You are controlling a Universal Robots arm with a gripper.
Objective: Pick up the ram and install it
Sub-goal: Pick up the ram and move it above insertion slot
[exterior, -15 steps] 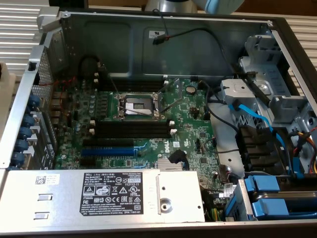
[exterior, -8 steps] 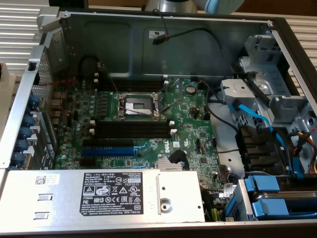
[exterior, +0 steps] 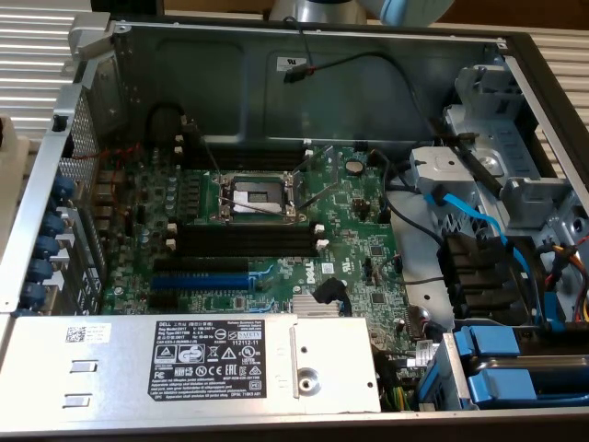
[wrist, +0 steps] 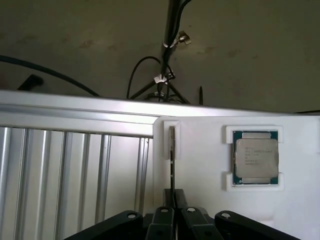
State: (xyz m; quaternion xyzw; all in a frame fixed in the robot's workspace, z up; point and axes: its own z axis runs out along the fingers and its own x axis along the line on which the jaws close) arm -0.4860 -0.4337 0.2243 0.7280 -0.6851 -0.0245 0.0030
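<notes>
In the wrist view the ram (wrist: 171,155) stands on edge in a narrow slot of a white holder (wrist: 205,195) and shows as a thin dark strip. My gripper (wrist: 172,214) sits over its near end, and the black fingers (wrist: 161,220) are shut against both sides of the stick. In the exterior view the open computer case shows the green motherboard (exterior: 354,216). Its long black memory slots (exterior: 248,241) with white end clips are bare.
A silver processor chip (wrist: 255,157) lies in its own recess of the white holder. Ribbed metal (wrist: 65,180) lies beside the holder. In the case are the processor socket (exterior: 256,195), a blue expansion slot (exterior: 198,276), the grey power supply (exterior: 184,364) and blue cables (exterior: 469,216).
</notes>
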